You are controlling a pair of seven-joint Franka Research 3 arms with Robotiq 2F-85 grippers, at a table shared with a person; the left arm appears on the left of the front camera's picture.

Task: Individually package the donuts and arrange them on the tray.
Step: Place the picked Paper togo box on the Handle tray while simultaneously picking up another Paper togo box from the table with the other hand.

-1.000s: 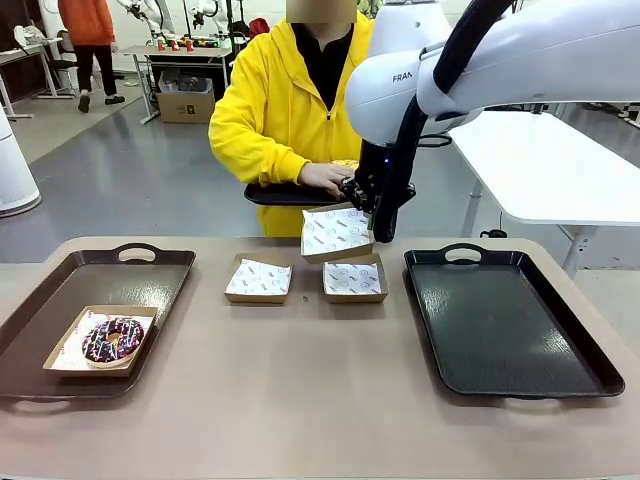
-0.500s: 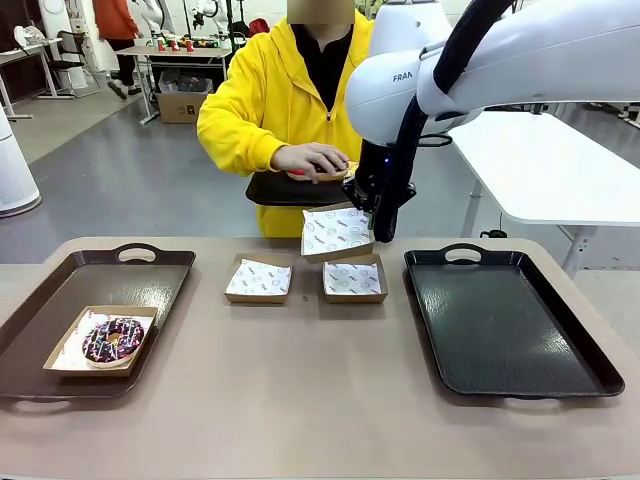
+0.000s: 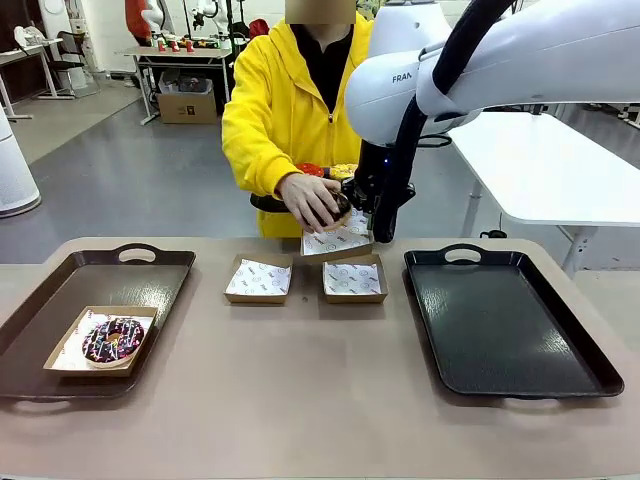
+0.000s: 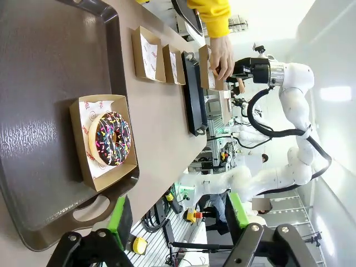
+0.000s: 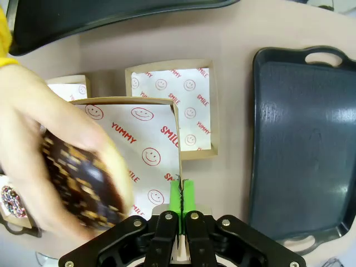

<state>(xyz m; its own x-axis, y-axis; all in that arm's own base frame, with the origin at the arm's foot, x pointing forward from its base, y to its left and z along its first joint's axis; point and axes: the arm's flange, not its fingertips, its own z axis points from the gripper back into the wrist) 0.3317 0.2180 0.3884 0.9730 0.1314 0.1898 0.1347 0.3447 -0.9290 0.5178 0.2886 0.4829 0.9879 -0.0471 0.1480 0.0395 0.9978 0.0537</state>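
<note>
Grey floor point(image 3: 130, 170), white table point(image 3: 550, 170) right, cluttered bench point(image 3: 178, 50) behind

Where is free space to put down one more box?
The right tray is bare. The left tray is free beyond its boxed donut. The table between the trays is bare in front of the two empty boxes. Crowded above them: a hand meets the box in the right gripper.
</note>
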